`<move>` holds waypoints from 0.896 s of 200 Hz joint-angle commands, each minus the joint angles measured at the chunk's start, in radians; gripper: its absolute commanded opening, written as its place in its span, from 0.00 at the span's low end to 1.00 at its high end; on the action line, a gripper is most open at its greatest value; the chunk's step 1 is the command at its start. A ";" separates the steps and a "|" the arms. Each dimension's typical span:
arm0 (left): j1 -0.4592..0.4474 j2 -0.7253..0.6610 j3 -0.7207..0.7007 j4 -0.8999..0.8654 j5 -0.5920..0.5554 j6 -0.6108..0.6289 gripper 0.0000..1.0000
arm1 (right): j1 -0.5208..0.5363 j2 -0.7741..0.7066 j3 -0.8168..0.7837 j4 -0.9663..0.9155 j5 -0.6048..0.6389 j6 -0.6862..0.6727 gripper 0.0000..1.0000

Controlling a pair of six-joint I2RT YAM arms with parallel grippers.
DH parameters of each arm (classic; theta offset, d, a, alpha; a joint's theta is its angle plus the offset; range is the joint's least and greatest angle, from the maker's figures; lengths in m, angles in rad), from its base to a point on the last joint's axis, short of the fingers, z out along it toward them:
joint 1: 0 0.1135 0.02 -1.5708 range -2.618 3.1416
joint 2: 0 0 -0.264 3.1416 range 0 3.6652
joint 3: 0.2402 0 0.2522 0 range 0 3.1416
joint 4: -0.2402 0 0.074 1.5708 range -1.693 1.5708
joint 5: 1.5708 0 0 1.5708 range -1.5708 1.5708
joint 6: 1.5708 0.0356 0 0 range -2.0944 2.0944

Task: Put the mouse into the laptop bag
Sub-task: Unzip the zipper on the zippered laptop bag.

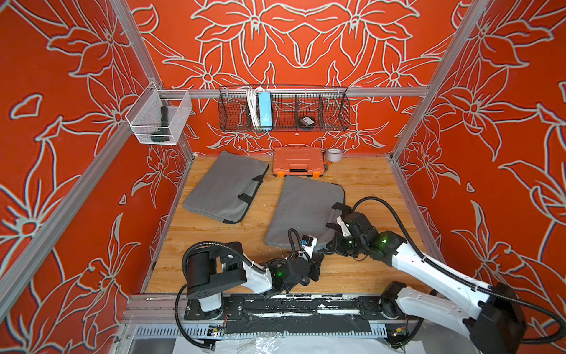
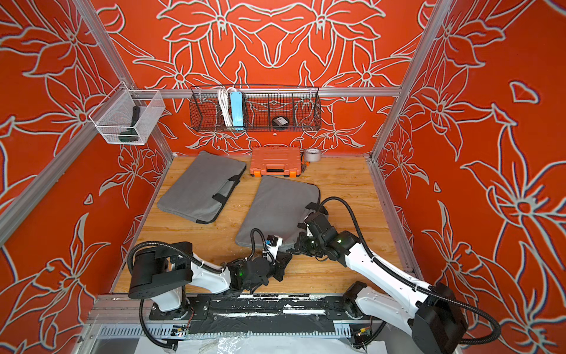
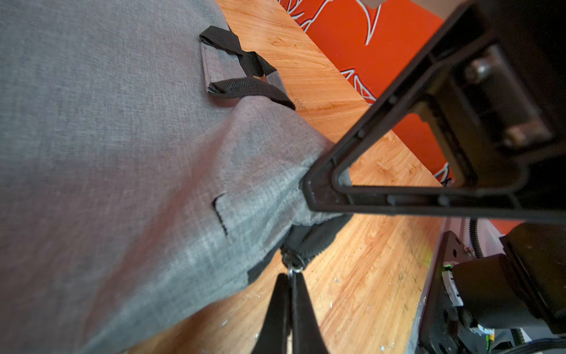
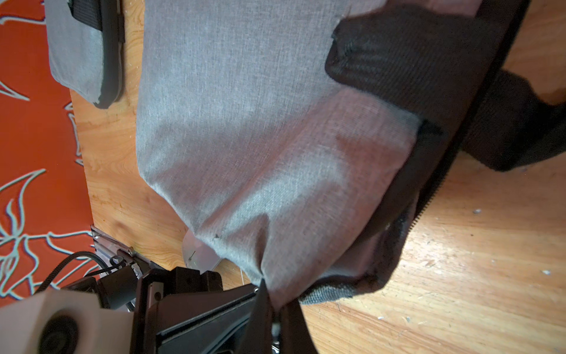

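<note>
Two grey laptop bags lie on the wooden floor; the near one (image 1: 306, 208) (image 2: 278, 205) has both grippers at its front corner. My left gripper (image 3: 291, 277) (image 1: 318, 257) is shut on the bag's metal zipper pull (image 3: 294, 266). Just beside it, my right gripper (image 4: 272, 303) (image 1: 330, 245) is shut on a pinch of the grey bag fabric (image 4: 260, 122), pulling it up into a fold. A small black rounded object with a grey label (image 1: 306, 121), possibly the mouse, lies in the wire basket on the back wall.
The second grey bag (image 1: 226, 187) lies at the left. An orange tool case (image 1: 298, 165) and a tape roll (image 1: 333, 154) stand against the back wall. The wire basket (image 1: 337, 122) holds a blue power strip (image 1: 265, 108). A white mesh bin (image 1: 144, 122) hangs at the left.
</note>
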 commanded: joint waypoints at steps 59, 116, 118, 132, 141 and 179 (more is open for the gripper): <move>0.009 -0.040 0.031 -0.284 0.159 0.086 0.00 | -0.010 -0.048 -0.001 0.011 0.102 -0.052 0.17; 0.009 -0.058 0.131 -0.335 0.210 0.114 0.00 | -0.008 -0.110 -0.110 0.071 0.037 0.017 0.50; 0.009 -0.055 0.135 -0.337 0.211 0.116 0.00 | -0.008 -0.111 -0.113 0.073 0.035 0.022 0.51; 0.009 -0.045 0.164 -0.352 0.216 0.115 0.00 | -0.005 -0.121 -0.141 0.077 0.036 0.052 0.56; 0.009 -0.039 0.181 -0.357 0.219 0.113 0.00 | -0.005 -0.128 -0.155 0.068 0.044 0.069 0.60; 0.009 -0.015 0.225 -0.362 0.243 0.117 0.00 | -0.005 -0.207 -0.226 0.091 0.044 0.112 0.65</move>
